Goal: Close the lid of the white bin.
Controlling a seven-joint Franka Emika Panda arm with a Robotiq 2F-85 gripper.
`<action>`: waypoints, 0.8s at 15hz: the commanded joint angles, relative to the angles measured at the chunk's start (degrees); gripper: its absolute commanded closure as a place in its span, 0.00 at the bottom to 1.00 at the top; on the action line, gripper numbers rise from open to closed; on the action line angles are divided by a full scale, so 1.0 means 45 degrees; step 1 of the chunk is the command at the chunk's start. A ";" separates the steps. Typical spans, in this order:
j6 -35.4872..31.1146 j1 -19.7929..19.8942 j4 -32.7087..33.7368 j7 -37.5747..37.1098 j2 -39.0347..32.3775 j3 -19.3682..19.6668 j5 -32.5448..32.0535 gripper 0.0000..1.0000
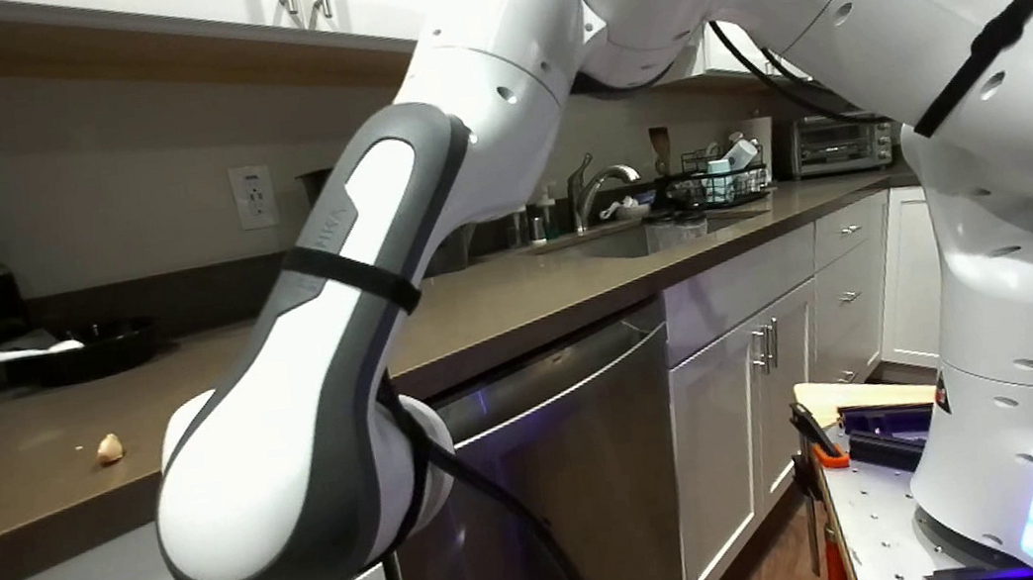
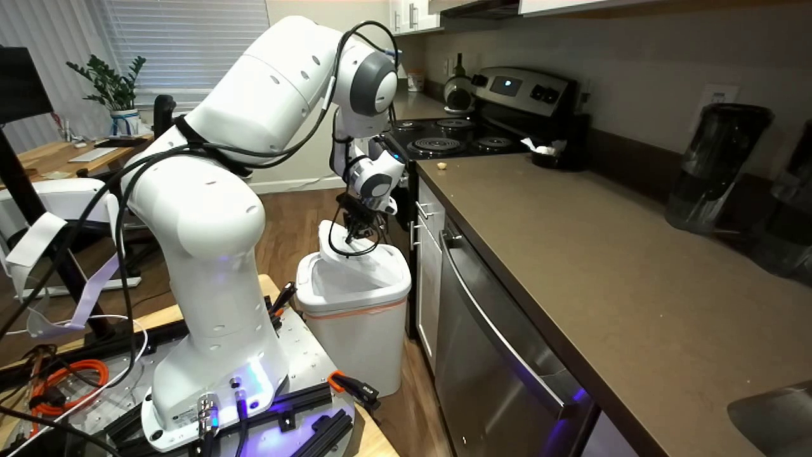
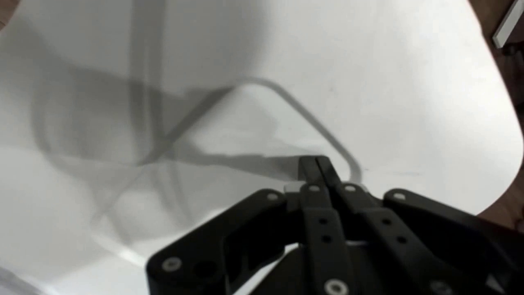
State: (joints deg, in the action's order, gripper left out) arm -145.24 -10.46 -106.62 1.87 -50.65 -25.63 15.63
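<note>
The white bin [image 2: 355, 346]: on the floor [image 2: 285, 216], off the worktop's [image 2: 571, 247] long front edge, near the corner beside the stove [image 2: 476, 130]. Its lid [image 2: 337, 237] is up, tilted from the rim toward the stove end, and the mouth shows open; closing not yet done.

You have the claw [image 3: 317, 163] clenched, fingertips [image 3: 309, 170] together, nothing between them. Likely reason: you need a blunt pusher rather than a grasp, since a broad flat panel offers little to pinch and only wants tipping over.

In the wrist view the tips stand before the lid's smooth face and a shadow [image 3: 274, 166] runs in to meet them; near, but whether they touch you cannot tell. The arm [image 2: 260, 101] bends down outside the front edge, presumably because the bin's top sits lower than the worktop.

Your next move probably calls for steady pressure swinging the lid over the mouth. Possible risks: tips skidding on slick plastic, or the bin itself sliding.
</note>
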 commanded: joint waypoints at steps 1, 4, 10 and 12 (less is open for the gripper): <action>0.0810 0.0414 0.0316 0.0735 -0.0461 -0.0431 0.0673 0.96; 0.0842 0.0416 0.0346 0.0767 -0.0663 -0.0365 0.0831 0.96; 0.0169 -0.0096 0.0589 0.0332 -0.1283 0.0133 0.0667 0.96; -0.0054 -0.0481 0.0733 -0.0018 -0.1507 0.0500 0.0461 0.96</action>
State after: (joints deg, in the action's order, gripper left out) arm -143.81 -10.31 -105.09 2.83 -55.25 -25.37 17.73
